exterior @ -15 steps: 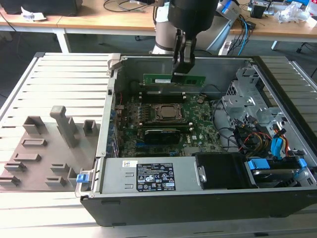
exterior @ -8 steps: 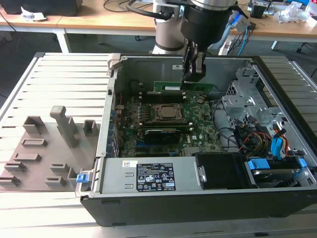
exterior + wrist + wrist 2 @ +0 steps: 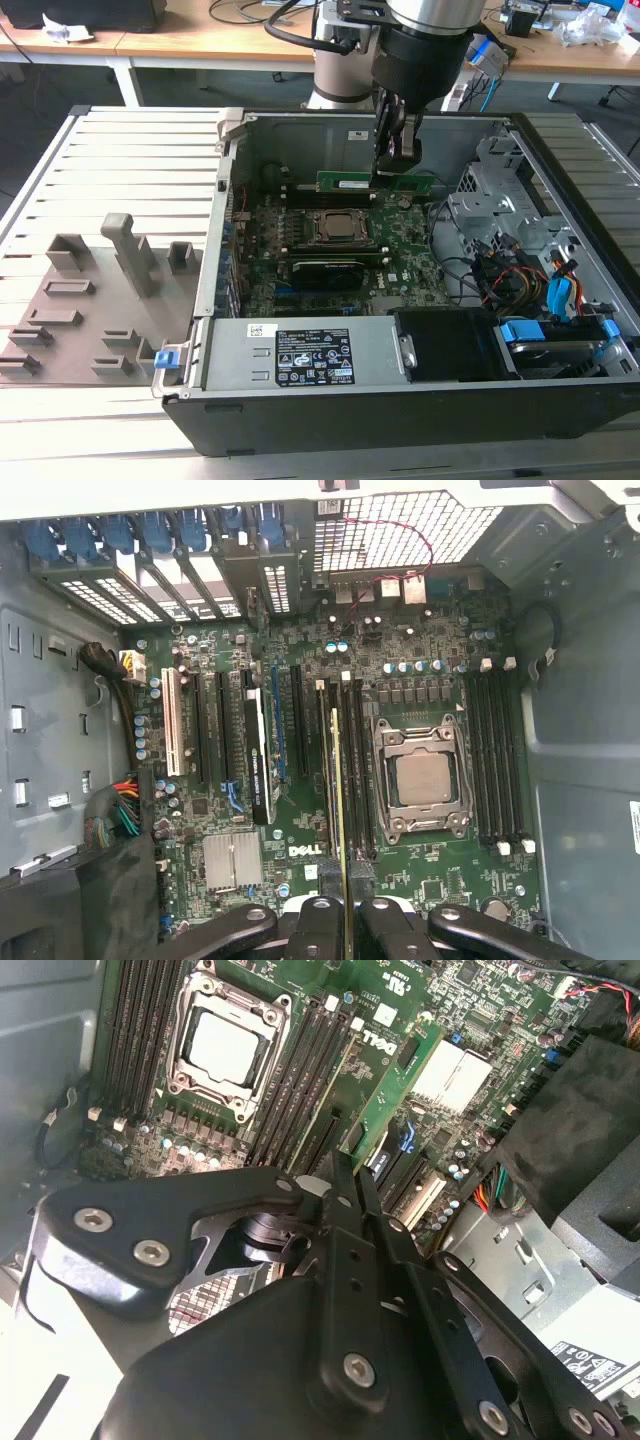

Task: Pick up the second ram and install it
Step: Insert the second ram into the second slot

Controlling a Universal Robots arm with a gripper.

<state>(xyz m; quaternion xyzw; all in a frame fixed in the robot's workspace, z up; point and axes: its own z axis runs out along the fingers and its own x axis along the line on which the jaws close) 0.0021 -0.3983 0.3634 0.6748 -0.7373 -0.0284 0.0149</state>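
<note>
My gripper [image 3: 397, 163] hangs inside the open computer case [image 3: 215, 260], shut on the second ram [image 3: 345, 183], a slim green stick held level above the motherboard [image 3: 400, 255]. In the first wrist view the ram [image 3: 339, 800] shows edge-on between the fingertips of the gripper [image 3: 345, 908], lined up over the dark memory slots [image 3: 352, 770] beside the processor socket [image 3: 423, 780]. In the second wrist view the gripper [image 3: 346, 1167] clamps the green ram [image 3: 392, 1085], which is tilted above the slots. It is not seated in a slot.
A black expansion card [image 3: 325, 270] lies in front of the processor socket [image 3: 338, 228]. Drive cage and cables [image 3: 510, 270] crowd the exterior view's right. A grey holder tray with blocks [image 3: 90, 300] sits outside the case on the exterior view's left. The power supply cover [image 3: 300, 355] spans the near side.
</note>
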